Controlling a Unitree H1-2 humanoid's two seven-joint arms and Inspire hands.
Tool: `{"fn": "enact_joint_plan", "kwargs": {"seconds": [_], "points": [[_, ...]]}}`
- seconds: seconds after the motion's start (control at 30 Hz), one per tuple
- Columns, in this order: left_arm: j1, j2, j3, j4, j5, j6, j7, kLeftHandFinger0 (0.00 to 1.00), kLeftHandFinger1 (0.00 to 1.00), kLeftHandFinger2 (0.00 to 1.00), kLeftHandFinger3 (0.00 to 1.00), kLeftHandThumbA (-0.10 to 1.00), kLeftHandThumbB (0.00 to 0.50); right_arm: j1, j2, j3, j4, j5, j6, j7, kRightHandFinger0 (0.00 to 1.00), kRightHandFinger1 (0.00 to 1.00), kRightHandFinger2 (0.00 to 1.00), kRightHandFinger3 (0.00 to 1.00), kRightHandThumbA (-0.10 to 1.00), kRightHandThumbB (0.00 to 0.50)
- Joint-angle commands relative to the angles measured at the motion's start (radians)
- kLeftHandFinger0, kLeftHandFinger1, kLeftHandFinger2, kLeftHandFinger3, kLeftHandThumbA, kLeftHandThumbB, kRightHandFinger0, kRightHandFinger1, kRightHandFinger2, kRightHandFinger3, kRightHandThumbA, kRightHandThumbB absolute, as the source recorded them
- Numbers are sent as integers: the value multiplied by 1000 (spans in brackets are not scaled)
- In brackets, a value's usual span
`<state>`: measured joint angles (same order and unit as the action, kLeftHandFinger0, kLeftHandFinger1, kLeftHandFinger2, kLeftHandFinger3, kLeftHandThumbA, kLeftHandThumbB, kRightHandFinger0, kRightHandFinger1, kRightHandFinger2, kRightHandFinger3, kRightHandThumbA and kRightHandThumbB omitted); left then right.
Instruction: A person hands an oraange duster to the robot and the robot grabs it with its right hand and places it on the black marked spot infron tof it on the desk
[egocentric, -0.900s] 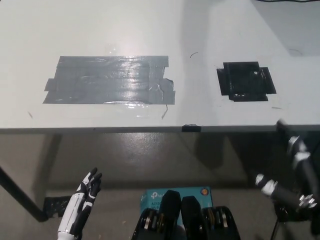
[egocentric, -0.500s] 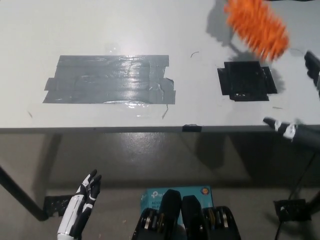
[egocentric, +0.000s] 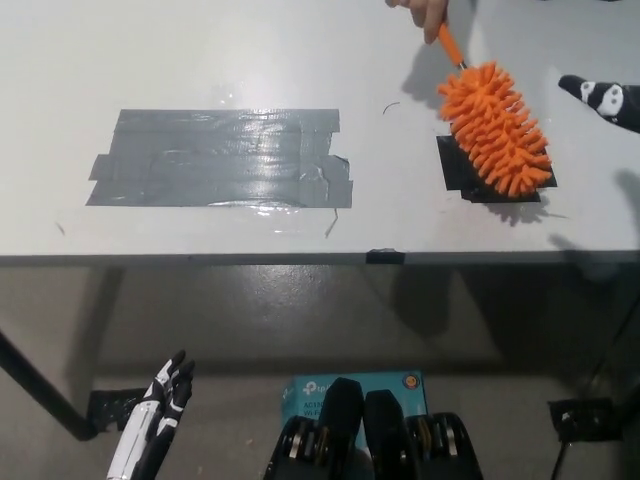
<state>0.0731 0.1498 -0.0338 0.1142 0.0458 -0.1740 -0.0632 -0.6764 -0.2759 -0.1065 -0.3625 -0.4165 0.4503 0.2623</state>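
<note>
An orange duster (egocentric: 495, 128) with a fluffy head hangs over the desk, held by its orange handle in a person's hand (egocentric: 425, 12) at the top edge. Its head covers much of the black marked spot (egocentric: 462, 172) on the right of the white desk (egocentric: 200, 50). My black right hand (egocentric: 603, 100) shows only partly at the right edge, just right of the duster and apart from it; whether its fingers are apart is hidden. My white left hand (egocentric: 152, 425) rests low at the lower left, below the desk, fingers apart and holding nothing.
A large patch of grey tape (egocentric: 220, 158) lies on the left half of the desk. The desk's front edge (egocentric: 320, 258) runs across the middle of the view. A teal box (egocentric: 305, 395) sits on the floor below.
The duster has come down and left, from the top right to over the black spot. My right hand rose from below the desk edge to beside the duster. My left hand sank slightly.
</note>
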Motion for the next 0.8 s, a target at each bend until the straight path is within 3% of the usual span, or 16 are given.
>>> {"fn": "enact_joint_plan", "kwargs": {"seconds": [0.0,0.23,0.3,0.37,0.7,0.77], "points": [[-10,21,13,-28,6,-44,-1,1000,1000,1000,1000,894,240,-148,8,-6,93,-239,20,161,1000,1000,1000,1000,1000,363],[-10,25,14,-41,5,-43,-7,1000,1000,1000,1000,905,237,-229,83,-54,313,-300,20,242,1000,1000,1000,1000,1000,351],[-9,25,16,-50,-6,-34,-12,1000,1000,1000,1000,898,232,-255,98,-54,426,-297,20,228,1000,1000,1000,1000,1000,399],[-7,26,16,-55,-3,-33,-10,1000,1000,1000,1000,897,236,-270,114,-59,486,-337,20,241,1000,1000,1000,1000,1000,398],[-6,29,19,-69,4,-35,-9,1000,1000,1000,1000,891,228,-319,149,-53,790,-250,20,259,1000,1000,1000,1000,975,349],[-7,30,19,-69,2,-37,-12,1000,1000,1000,1000,890,228,-322,148,-50,796,-250,20,259,1000,1000,1000,1000,918,342]]}}
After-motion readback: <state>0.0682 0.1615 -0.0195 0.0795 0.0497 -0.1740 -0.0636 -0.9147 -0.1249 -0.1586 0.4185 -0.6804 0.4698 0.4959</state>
